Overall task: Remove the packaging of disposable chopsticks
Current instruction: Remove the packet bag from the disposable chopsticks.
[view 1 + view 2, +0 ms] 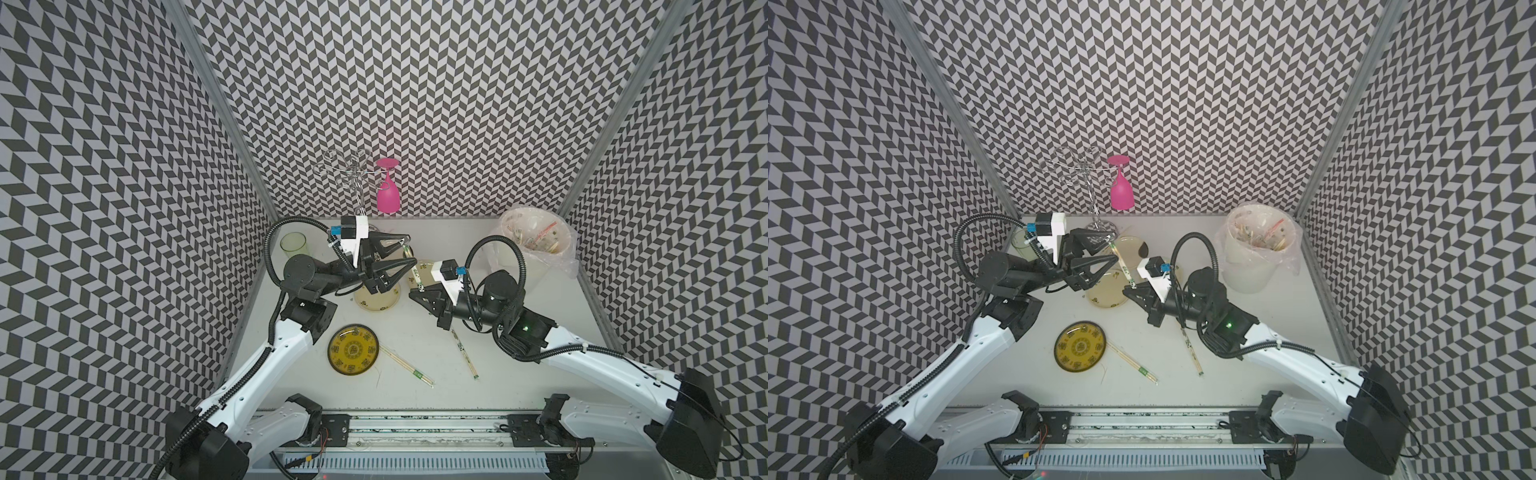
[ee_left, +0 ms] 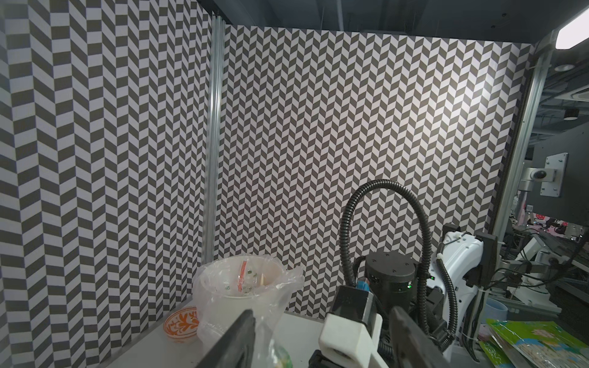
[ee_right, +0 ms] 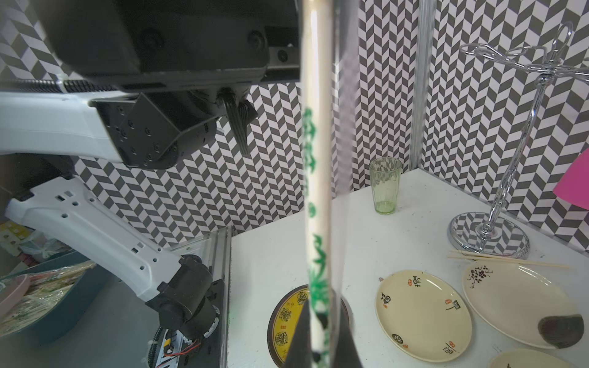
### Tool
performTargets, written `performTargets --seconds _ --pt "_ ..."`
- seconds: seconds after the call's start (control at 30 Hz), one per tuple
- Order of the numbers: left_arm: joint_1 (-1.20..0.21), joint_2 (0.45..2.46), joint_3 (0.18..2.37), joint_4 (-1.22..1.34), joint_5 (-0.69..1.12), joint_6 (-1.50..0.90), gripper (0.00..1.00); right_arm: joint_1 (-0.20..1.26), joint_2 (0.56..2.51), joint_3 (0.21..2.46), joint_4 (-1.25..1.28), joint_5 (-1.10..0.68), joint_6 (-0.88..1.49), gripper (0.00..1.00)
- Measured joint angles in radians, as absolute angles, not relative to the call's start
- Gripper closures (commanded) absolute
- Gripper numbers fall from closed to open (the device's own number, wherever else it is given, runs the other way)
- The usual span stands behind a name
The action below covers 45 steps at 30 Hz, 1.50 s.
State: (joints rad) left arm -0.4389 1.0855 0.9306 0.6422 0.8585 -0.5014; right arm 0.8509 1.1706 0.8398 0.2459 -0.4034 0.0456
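My right gripper [image 1: 412, 294] [image 3: 318, 307] is shut on the lower end of a wrapped pair of disposable chopsticks. Their packaging [image 1: 415, 274] [image 3: 315, 191] is a clear sleeve with green print, and it stands up over the plates. My left gripper [image 1: 411, 250] [image 2: 322, 321] is open, its fingers on either side of the sleeve's far end without pinching it. Two more pairs lie on the table in sleeves: one with a green band [image 1: 407, 366], one with black-and-white prints [image 1: 463, 353]. Bare chopsticks [image 3: 510, 259] rest by the rack's base.
A dark yellow plate [image 1: 353, 349] sits front left, with cream plates [image 1: 376, 301] [image 3: 424, 315] under the grippers. A bag-lined white bin [image 1: 536, 249] stands back right. A green glass [image 1: 294, 246] stands back left, near a chrome rack with a pink glass [image 1: 388, 187].
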Motion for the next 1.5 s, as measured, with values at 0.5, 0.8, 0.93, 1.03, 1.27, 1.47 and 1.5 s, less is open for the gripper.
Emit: performTargets --seconds 0.5,0.8,0.93,1.03,1.27,1.47,1.5 --pt "-0.405 1.087 0.934 0.585 0.853 -0.469 1.0 0.873 1.146 0.842 0.154 -0.318 -0.004 1.0" --pt "-0.456 1.005 0.948 0.459 0.619 -0.215 1.0 0.876 1.173 1.076 -0.152 -0.375 0.156 1.0" --pt "-0.53 0.982 0.971 0.414 0.444 -0.056 1.0 0.883 1.179 1.151 -0.194 -0.489 0.34 1.0" --pt "-0.584 0.986 0.979 0.386 0.329 0.039 1.0 0.883 1.192 1.187 -0.208 -0.551 0.474 1.0" --pt "-0.673 1.01 1.002 0.364 0.125 0.166 1.0 0.88 1.281 1.325 -0.277 -0.595 0.611 1.0" --pt "-0.683 1.02 1.002 0.343 0.076 0.17 1.0 0.832 1.287 1.306 -0.262 -0.634 0.652 1.0" --pt "-0.685 1.024 1.002 0.337 0.071 0.169 1.0 0.824 1.287 1.3 -0.262 -0.64 0.655 1.0"
